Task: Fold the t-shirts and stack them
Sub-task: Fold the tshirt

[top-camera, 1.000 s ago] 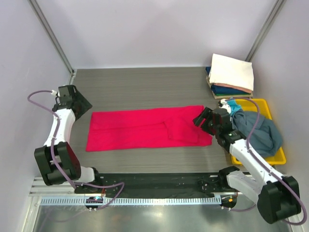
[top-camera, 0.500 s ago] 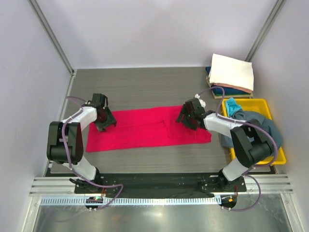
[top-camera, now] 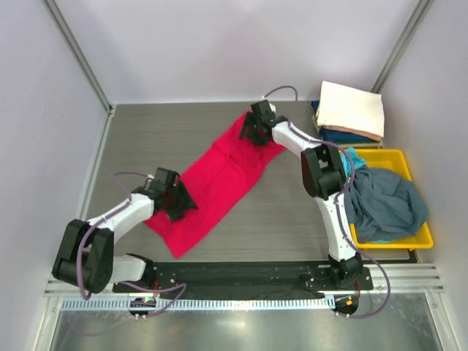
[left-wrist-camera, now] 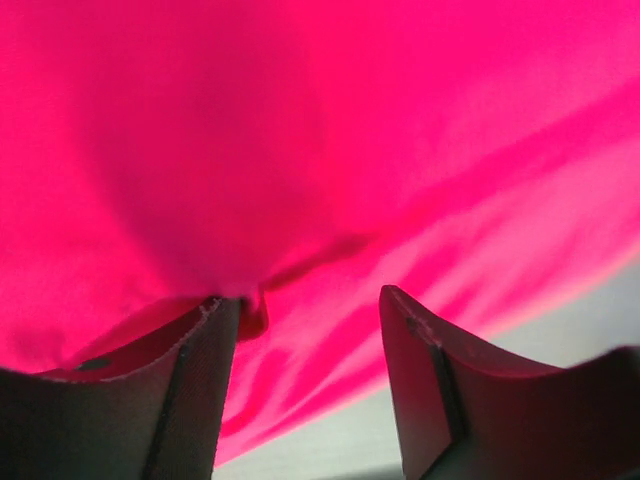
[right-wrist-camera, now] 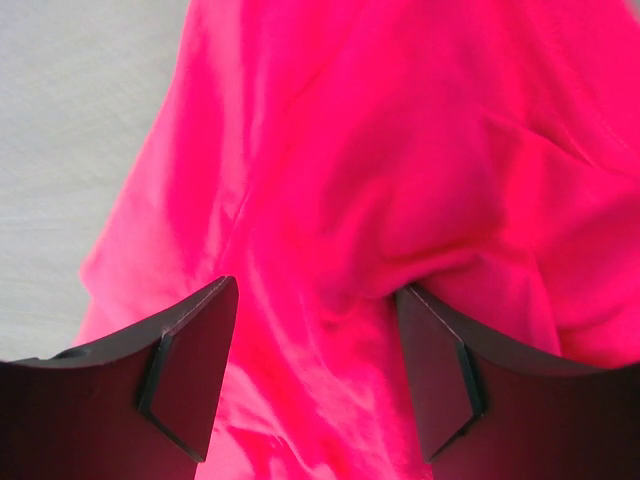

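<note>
The crimson-pink t-shirt point(top-camera: 219, 179) lies as a long folded strip, slanting from near left to far right on the table. My left gripper point(top-camera: 178, 205) is open at the strip's near-left end, with cloth point(left-wrist-camera: 300, 150) draped over its left fingertip point(left-wrist-camera: 215, 330). My right gripper point(top-camera: 253, 133) is open over the far end, its fingers straddling rumpled cloth point(right-wrist-camera: 380, 150). A cream-white folded shirt point(top-camera: 352, 108) tops a stack with navy point(top-camera: 349, 137) under it at the back right. A slate blue-grey shirt point(top-camera: 384, 201) and a teal one point(top-camera: 354, 159) lie crumpled in the tray.
The yellow plastic tray point(top-camera: 398, 155) sits at the right edge, in front of the folded stack. Grey table surface point(top-camera: 146, 139) shows left of the strip and in the wrist views point(left-wrist-camera: 570, 330) point(right-wrist-camera: 70, 150). Walls close in on three sides.
The crimson-pink shirt has swung from lying crosswise to slanting. My right gripper moved far back with its end; my left gripper moved nearer and to the right.
</note>
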### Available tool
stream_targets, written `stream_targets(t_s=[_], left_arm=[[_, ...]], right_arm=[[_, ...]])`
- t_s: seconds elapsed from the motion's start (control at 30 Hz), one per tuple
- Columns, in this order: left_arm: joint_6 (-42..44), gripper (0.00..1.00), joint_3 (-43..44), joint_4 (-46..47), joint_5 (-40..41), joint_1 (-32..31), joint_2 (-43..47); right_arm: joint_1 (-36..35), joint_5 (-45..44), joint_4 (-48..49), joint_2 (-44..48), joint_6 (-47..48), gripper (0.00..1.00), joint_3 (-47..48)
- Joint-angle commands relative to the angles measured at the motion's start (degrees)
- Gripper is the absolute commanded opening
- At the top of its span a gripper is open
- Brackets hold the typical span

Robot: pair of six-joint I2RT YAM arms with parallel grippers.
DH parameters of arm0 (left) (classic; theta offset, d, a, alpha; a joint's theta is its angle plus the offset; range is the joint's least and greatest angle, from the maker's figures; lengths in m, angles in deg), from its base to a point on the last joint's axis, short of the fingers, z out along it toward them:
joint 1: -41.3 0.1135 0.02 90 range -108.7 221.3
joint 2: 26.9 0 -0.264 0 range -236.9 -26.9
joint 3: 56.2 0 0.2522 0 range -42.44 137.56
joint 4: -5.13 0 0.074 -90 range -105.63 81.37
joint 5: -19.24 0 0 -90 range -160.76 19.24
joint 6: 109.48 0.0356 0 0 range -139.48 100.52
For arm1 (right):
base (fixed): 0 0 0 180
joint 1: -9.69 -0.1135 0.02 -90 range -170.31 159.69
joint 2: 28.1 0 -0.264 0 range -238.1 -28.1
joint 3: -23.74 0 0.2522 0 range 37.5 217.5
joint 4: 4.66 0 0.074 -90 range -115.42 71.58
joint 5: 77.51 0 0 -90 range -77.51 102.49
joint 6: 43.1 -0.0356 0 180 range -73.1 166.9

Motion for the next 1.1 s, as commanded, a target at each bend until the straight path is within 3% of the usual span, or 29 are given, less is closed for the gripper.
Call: stream_targets(t_s=[0.0,0.03,0.07,0.13,0.27,0.53,0.7,0.73,0.83,1.07], left_arm=[[-11.06,0.61,-5.36,-1.76,-1.72,-12.04,5.19],[-13.43,0.61,-6.24,-1.06,-0.93,-15.21,6.16],[-18.77,0.61,-7.21,1.21,0.04,-20.98,7.39],[-23.63,0.62,-9.32,4.56,0.75,-26.11,7.66],[-28.66,0.62,-6.7,10.02,3.38,-36.05,4.51],[-23.83,0.62,10.08,10.46,1.37,-42.65,-9.63],[-24.27,0.61,15.98,9.15,2.68,-45.47,-9.31],[-23.75,0.61,16.77,7.84,3.29,-45.56,-8.34],[-21.02,0.6,21.69,-9.77,9.78,-45.73,-3.42],[-19.7,0.63,21.35,-27.41,27.98,-45.65,16.09]], right_arm=[[0.14,5.78,-9.94,-14.2,5.03,0.7,15.34],[0.06,9.54,-10.99,-16.52,5.74,0.69,23.04],[0.06,10.71,-11.7,-19.07,6.18,0.69,26.69],[-0.38,13.26,-11.79,-24.18,6.71,0.7,34.32],[-0.74,17.39,-9.34,-29.11,6.54,0.72,40.69],[-0.82,23.99,5.06,-31.31,3.9,0.74,42.1],[-0.91,27.24,9.3,-30.62,6.0,0.78,45.09],[-0.91,27.07,9.3,-29.91,6.53,0.79,45.09],[-0.74,27.07,9.39,-25.0,9.16,0.82,43.26],[-0.82,21.38,7.02,-8.22,11.19,0.85,32.99]])
